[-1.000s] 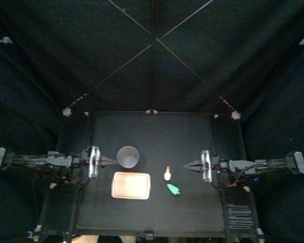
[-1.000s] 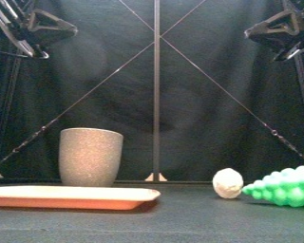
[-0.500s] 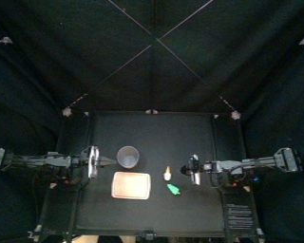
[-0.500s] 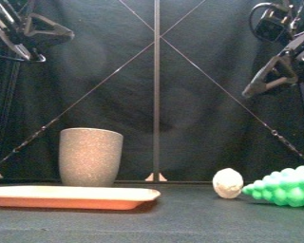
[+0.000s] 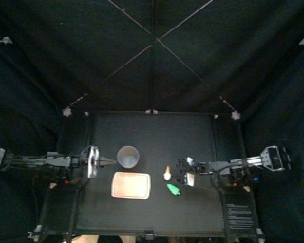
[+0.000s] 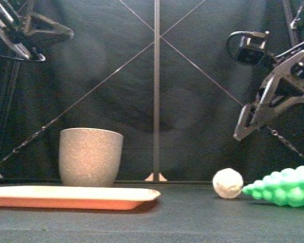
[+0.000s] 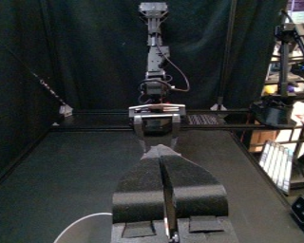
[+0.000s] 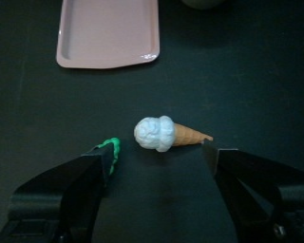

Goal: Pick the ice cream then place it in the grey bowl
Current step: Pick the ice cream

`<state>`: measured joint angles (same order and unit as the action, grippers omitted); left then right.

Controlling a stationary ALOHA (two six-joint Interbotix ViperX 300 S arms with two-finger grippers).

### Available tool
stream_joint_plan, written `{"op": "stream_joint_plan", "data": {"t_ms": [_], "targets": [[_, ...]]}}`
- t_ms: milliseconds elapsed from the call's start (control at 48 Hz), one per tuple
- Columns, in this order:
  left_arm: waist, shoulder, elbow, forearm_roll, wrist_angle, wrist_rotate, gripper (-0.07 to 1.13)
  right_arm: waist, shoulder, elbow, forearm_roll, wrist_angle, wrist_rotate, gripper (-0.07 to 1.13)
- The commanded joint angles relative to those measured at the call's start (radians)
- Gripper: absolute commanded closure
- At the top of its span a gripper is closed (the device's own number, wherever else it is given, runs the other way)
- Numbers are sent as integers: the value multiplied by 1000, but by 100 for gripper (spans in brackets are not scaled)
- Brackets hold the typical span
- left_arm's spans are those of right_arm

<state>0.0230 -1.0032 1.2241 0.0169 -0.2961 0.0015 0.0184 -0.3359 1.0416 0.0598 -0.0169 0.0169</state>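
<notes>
The ice cream, a white scoop on an orange cone, lies on its side on the black table, also seen as ice cream and ice cream. The tall grey speckled cup stands upright left of it, cup. My right gripper hangs open above the ice cream, one jaw on each side and not touching; it shows as right gripper and right gripper. My left gripper rests shut and empty at the left, left gripper.
A flat pink tray lies in front of the cup, tray, tray. A green ridged toy lies close beside the ice cream, toy, and is partly behind my right gripper's left jaw, toy.
My right arm has reached in from the right and come down toward the ice cream. The left arm and the toys have not moved.
</notes>
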Motion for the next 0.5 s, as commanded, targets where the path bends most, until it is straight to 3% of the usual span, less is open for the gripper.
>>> {"op": "stream_joint_plan", "data": {"t_ms": [21,500], "targets": [[-3,3,-12,2,-8,0,109,2,48,-54,-17,0,-2,2],[-2,2,-11,2,-5,2,109,-3,222,-130,-64,29,-3,2]]}}
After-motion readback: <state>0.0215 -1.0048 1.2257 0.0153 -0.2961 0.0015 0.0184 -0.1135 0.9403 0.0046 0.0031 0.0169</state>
